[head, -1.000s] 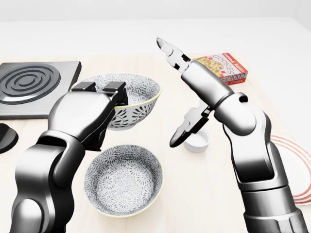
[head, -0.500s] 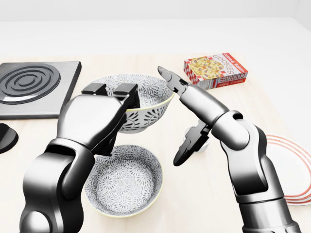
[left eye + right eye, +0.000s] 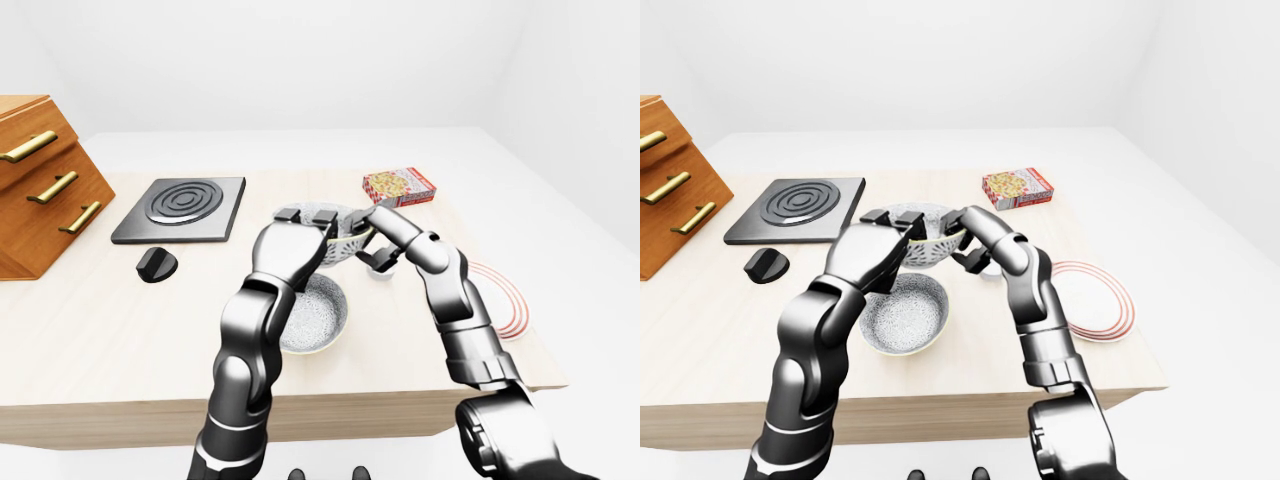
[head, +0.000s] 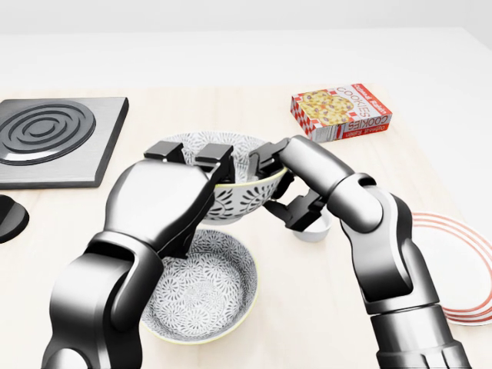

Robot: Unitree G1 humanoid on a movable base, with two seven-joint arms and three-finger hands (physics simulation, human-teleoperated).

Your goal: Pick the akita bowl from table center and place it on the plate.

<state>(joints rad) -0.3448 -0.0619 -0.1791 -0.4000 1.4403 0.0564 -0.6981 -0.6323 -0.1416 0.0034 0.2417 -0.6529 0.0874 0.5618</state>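
Note:
The akita bowl (image 4: 234, 196), white with a grey pattern and a yellowish rim, is held near the table's middle. My left hand (image 4: 196, 171) is shut on its left rim, fingers hooked over the edge. My right hand (image 4: 275, 184) grips the right rim, with fingers over the top and the thumb under the wall. The plate (image 4: 461, 269), white with red rings, lies at the right edge of the table, apart from both hands. My hands hide most of the bowl's outer wall.
A second patterned bowl (image 4: 204, 288) sits just below the held one. A small white cup (image 4: 317, 229) peeks out behind my right hand. A cookie box (image 4: 340, 110), a black stove plate (image 4: 54, 138), a black knob (image 4: 9, 217) and wooden drawers (image 3: 40, 185) stand around.
My left hand has carried the bowl to the right. My right hand came down from an open, raised pose and closed on the bowl's right rim.

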